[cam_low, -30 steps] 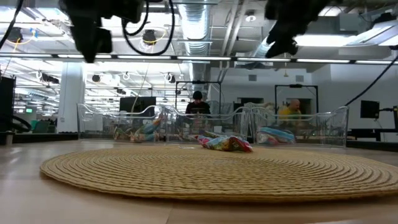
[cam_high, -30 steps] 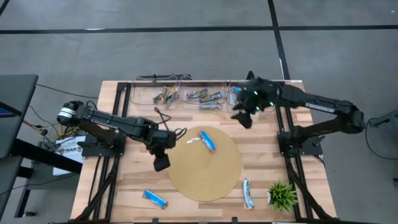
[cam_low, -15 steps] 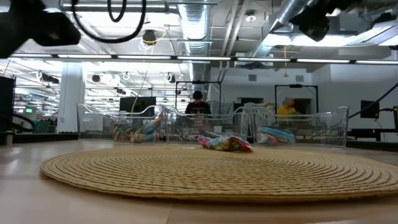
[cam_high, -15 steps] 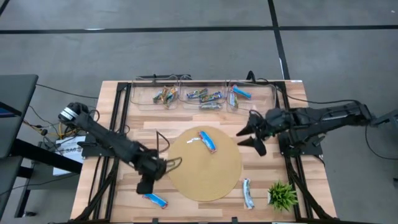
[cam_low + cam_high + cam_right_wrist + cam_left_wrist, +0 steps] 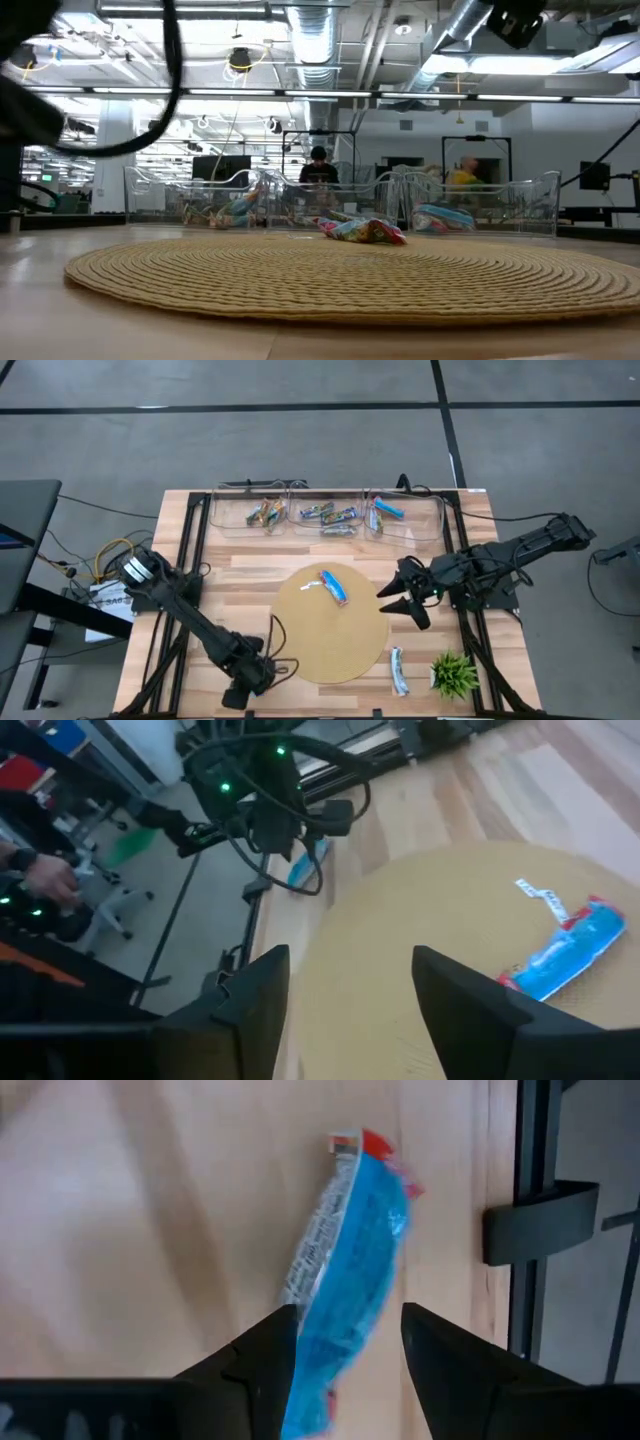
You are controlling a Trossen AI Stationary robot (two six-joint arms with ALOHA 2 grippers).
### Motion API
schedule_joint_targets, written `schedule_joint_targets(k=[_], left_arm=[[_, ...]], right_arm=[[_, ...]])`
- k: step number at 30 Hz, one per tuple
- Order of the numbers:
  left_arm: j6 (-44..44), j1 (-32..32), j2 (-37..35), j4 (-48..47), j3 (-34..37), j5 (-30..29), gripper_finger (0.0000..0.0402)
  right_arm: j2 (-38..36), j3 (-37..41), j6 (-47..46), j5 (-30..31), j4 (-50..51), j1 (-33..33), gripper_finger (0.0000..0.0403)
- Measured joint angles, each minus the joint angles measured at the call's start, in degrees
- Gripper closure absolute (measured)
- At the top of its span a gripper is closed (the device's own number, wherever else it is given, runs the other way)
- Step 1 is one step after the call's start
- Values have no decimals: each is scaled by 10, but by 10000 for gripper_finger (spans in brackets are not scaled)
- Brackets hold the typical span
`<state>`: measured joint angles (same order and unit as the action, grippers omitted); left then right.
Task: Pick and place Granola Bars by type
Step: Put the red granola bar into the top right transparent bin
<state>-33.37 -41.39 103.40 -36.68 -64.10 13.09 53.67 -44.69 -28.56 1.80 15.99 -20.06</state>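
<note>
- The left gripper (image 5: 340, 1350) is down low at the near edge of the table (image 5: 250, 565); its fingers (image 5: 255, 1355) are open wide, and a blue bar (image 5: 345, 1280) lies between them, not squeezed
- The right gripper (image 5: 400, 603) hangs at the right edge of the round mat (image 5: 330, 645), fingers (image 5: 255, 990) wide apart with nothing in them
- Another blue bar (image 5: 335, 586) lies on the mat, ahead of the right fingers
- More bars sit in the clear bins (image 5: 325, 515)
</note>
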Motion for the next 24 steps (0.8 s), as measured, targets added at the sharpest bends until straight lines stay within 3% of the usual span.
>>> schedule_joint_targets(k=[11, 19, 24], left_arm=[[-37, -12, 32, 19, -2, -13, 238], [-74, -1, 31, 25, -5, 1, 343], [-103, 22, 5, 27, -16, -40, 391]], right_arm=[[0, 0, -15, -2, 2, -20, 216], [0, 0, -15, -2, 2, -20, 229], [0, 0, -14, 1, -2, -17, 235]])
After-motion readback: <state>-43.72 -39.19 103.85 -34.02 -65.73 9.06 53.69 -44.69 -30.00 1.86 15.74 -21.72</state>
